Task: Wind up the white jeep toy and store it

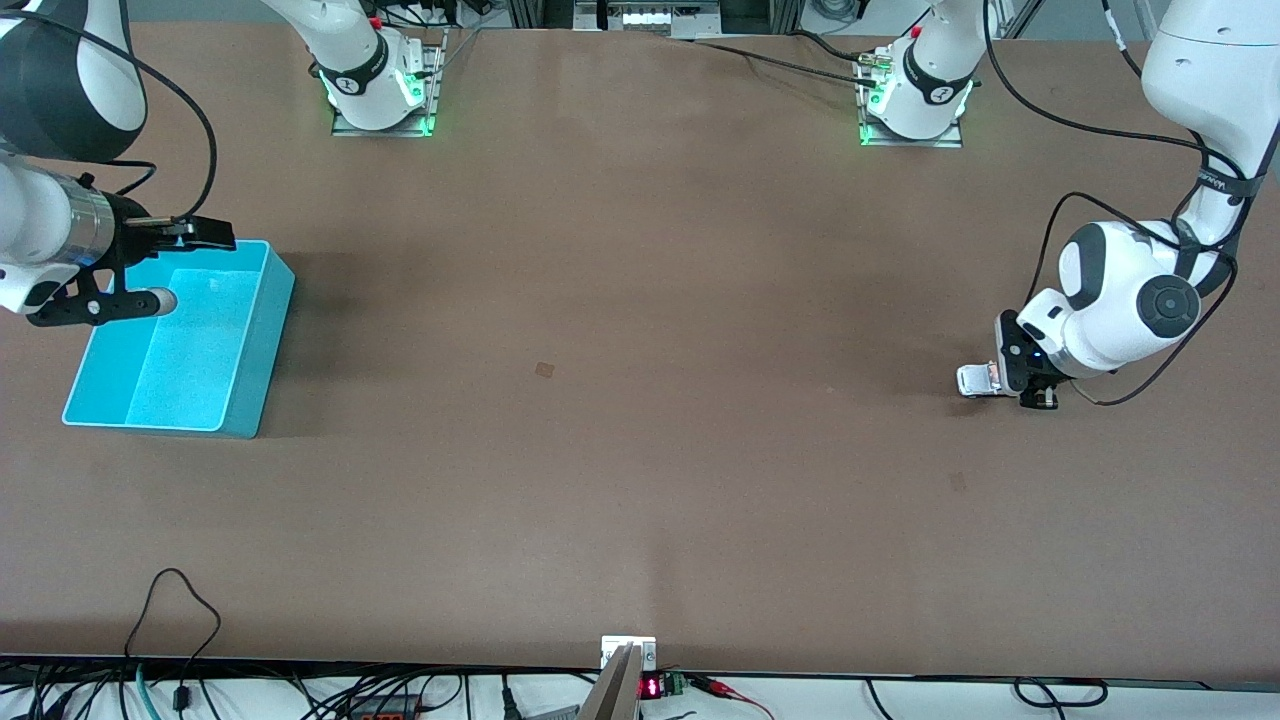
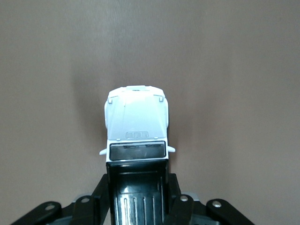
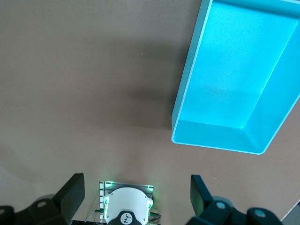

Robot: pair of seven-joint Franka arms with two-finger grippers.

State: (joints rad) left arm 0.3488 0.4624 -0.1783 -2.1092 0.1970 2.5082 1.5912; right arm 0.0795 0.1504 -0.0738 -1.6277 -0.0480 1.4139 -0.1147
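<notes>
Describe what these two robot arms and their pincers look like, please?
Both arms are glossy white with rounded black joint sections and loose black cables. Green lights glow at their bases. The left gripper and right gripper are black two-finger pincers. A silver metal cylinder sits at the right arm's wrist.

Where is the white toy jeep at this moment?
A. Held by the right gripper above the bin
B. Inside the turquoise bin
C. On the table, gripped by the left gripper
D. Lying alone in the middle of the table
C: the left gripper is shut on the white toy jeep, which sits on the table; the turquoise bin holds nothing.
</notes>
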